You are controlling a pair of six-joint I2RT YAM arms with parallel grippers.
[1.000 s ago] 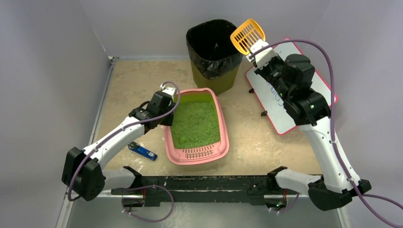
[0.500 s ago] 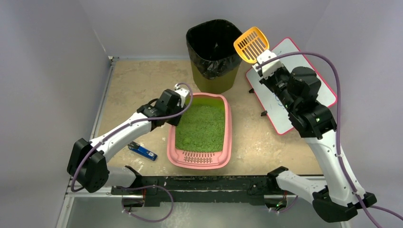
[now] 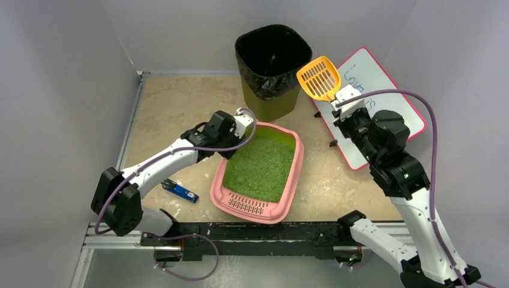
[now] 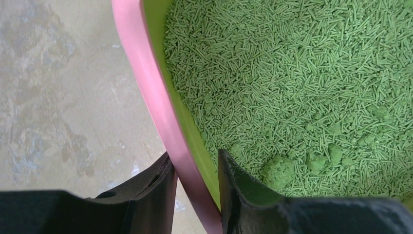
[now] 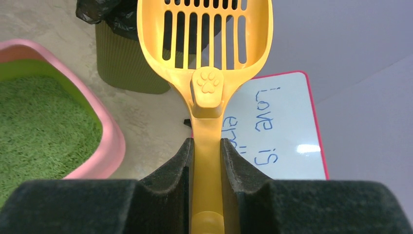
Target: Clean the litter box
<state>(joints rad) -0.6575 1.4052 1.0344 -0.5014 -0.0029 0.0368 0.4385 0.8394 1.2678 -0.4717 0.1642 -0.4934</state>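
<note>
Top view, litter box: the pink litter box (image 3: 292, 171) lies skewed on the table (image 3: 162, 102), grate lip toward the arm bases, far end near the bin (image 3: 273, 60)
Top view, left gripper: the left gripper (image 3: 243, 119) sits at the box's far left corner, on the rim
Top view, right gripper: the right gripper (image 3: 348, 99) hangs right of the bin, over the whiteboard (image 3: 390, 81), carrying the orange scoop (image 3: 319, 78)
Left wrist, grasp: the 2 fingers (image 4: 243, 190) straddle the pink rim, 1 outside over the table and 1 inside against the wall, pinching it
Left wrist, litter: green pellet litter (image 4: 302, 73) fills the box, with a few clumps (image 4: 277, 170) just beside the inner finger
Right wrist, grasp: the jaws are clamped on the scoop's handle, the slotted blade points toward the bin, and nothing shows in it
Step in hand: likely between scoops, with 1 arm turning the box while the scoop is empty
Next move: bring the scoop down into the litter near the clumps, slide under them, sift, then carry them to the bin without spilling
</note>
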